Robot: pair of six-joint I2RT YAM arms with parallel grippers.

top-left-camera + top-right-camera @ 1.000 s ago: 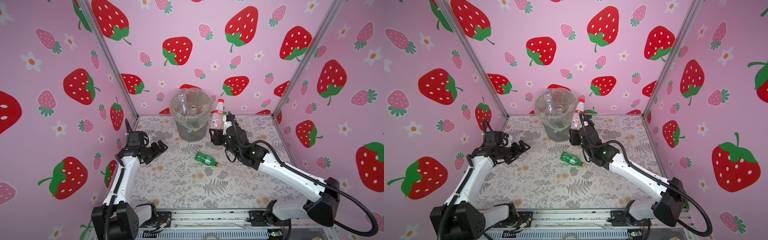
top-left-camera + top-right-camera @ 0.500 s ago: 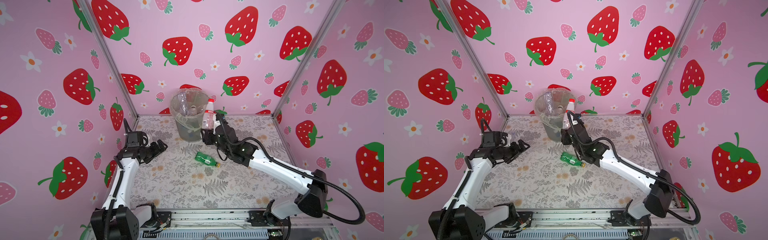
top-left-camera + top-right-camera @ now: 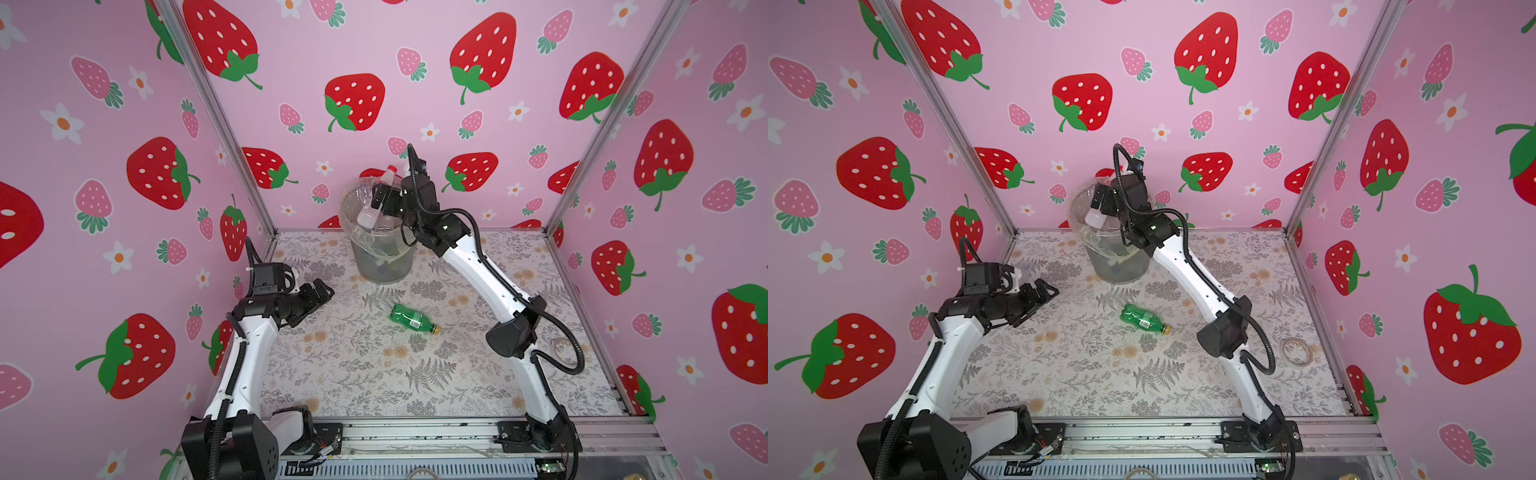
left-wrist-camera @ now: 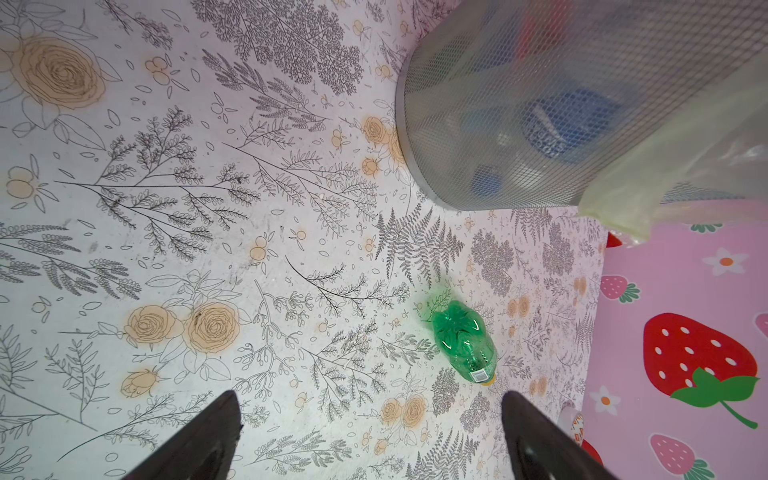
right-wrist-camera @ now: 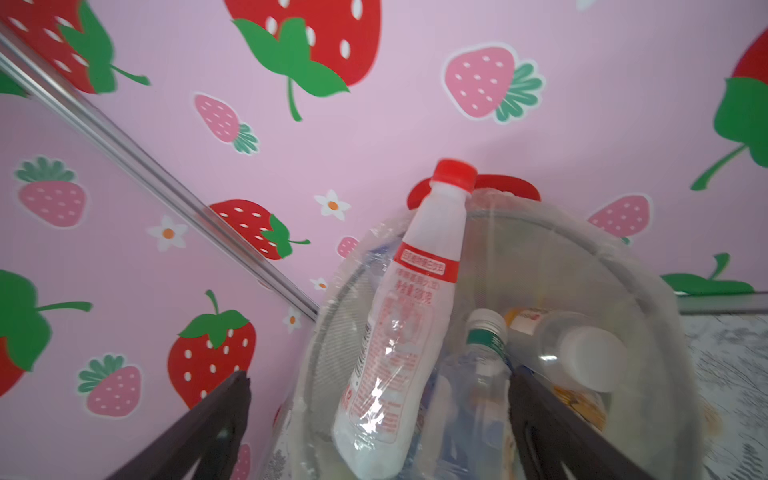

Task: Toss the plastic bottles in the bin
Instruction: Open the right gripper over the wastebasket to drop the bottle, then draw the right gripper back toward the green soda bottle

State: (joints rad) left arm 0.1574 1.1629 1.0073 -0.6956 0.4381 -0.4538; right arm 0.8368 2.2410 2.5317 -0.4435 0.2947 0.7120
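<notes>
Currently right fingers (image 3: 379, 198) wide over the bin (image 3: 384, 270) mouth, white red-capped bottle (image 5: 409, 328) between them, untouched as far as the wrist view shows. It slants in the bin mouth, cap above the rim; propped on the pile or still dropping, hard to tell. Lift straight up with fingers wide, clear of the cap and bag liner (image 5: 623, 266). Left fingers (image 3: 322, 289) wide, empty. Green bottle (image 3: 411, 319) lies on the table (image 3: 353, 374) near the bin, likely next

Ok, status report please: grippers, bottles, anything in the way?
Both grippers open: right gripper over the bin, left gripper empty. Red-capped bottle loose at the bin mouth, propped on the pile or still dropping, hard to tell. Green bottle lying on table, nothing blocking it.
</notes>
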